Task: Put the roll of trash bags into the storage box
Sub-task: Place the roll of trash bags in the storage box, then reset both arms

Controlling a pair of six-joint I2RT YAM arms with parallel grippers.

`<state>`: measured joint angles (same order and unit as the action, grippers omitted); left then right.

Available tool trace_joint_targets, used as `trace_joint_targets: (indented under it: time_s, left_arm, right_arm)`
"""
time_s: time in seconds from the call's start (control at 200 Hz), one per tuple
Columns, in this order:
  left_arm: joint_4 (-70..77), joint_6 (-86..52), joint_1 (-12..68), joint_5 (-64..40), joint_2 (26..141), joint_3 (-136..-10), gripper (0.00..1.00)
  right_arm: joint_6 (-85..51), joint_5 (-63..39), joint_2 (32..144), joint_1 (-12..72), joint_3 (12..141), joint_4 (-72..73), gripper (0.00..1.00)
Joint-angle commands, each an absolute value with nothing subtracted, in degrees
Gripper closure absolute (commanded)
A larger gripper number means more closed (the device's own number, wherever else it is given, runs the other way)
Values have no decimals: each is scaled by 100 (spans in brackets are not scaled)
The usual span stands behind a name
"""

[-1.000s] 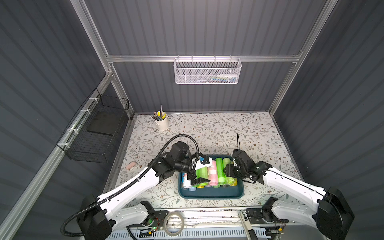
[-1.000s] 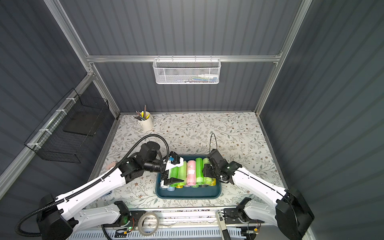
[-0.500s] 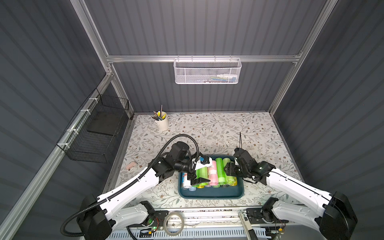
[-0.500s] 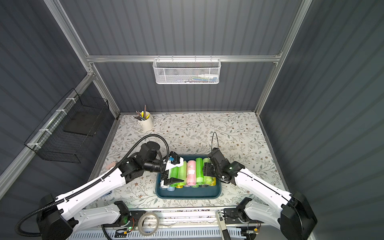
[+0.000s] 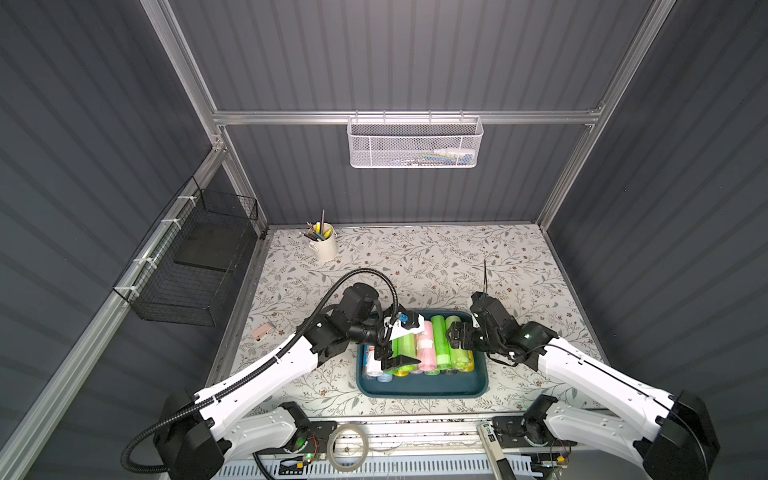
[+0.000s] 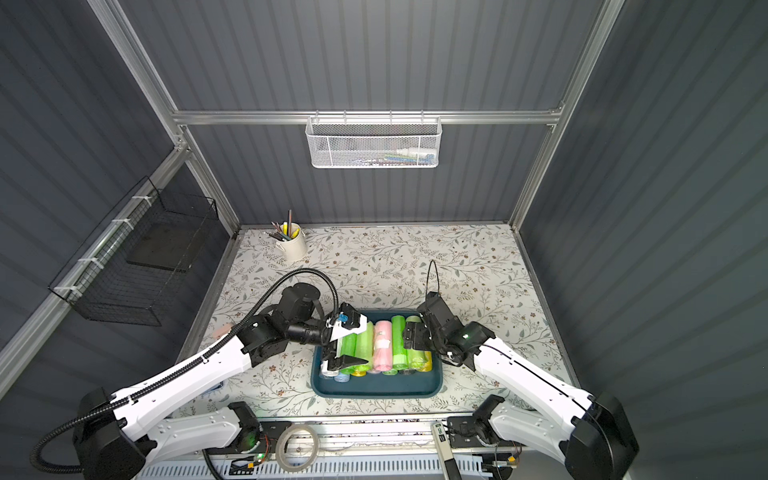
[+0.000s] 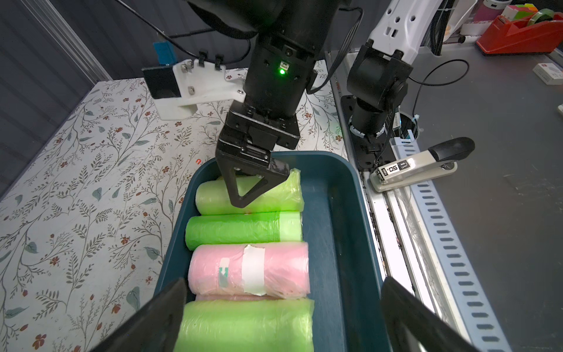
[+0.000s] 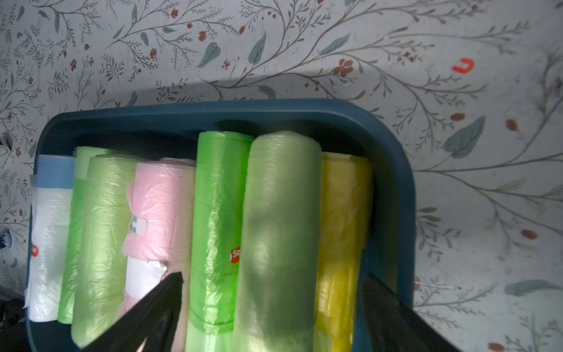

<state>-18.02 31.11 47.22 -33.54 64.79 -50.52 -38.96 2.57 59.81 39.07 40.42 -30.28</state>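
The right gripper has just let go — its jaws stand apart over the pale green roll, which lies in the box with the other rolls. The left gripper is wide apart too, empty — the job looks done.

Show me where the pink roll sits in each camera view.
Top view: pink roll, mid-row in the storage box.
Top view: mid-row again.
Left wrist: beside the bright green roll, at.
Right wrist: beside that same roll, at.
Shared landmark: the box's teal rim.
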Motion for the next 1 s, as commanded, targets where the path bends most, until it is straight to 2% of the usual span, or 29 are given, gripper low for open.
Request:
trace_joint_targets:
  time_s: [0.0, 0.07, 0.31, 0.47, 0.575, 0.69, 0.765, 0.905, 0.996]
  left_arm:
    - [-1774, 3146, 4755, -3176, 6380, -5186, 0]
    - [-1637, 3112, 4755, -2928, 6242, -5105, 0]
    - [-1026, 3098, 4748, -1937, 5506, -4737, 0]
    - [-257, 2936, 4730, 162, 4836, -4385, 0]
    - [-607, 2746, 4567, 1421, 4867, -4670, 0]
    - [-1227, 1716, 4166, 2595, 5277, -5200, 0]
    - [-1787, 759, 4018, 2875, 5252, -5358, 0]
    - [-1823, -119, 4017, 3463, 4619, -4752, 0]
    - [-1693, -293, 4017, 4351, 4282, -4129, 0]
  right_arm:
    - [-3671, 529, 5884, 3915, 4307, -3322, 5]
    - [-3496, 679, 5779, 3844, 4490, -3512, 1]
    - [-2972, 768, 4883, 3093, 4711, -3448, 1]
    - [-2922, 1459, 4049, 2445, 4332, -3019, 1]
    - [-2869, 1856, 3414, 1997, 3686, -2317, 1]
    - [-2662, 1896, 3064, 1631, 2970, -1393, 1]
    - [-2540, 1923, 3081, 1503, 2730, -1120, 1]
    - [-2136, 2150, 3361, 1457, 2562, -864, 1]
    - [-1659, 2214, 3456, 1450, 2270, -370, 1]
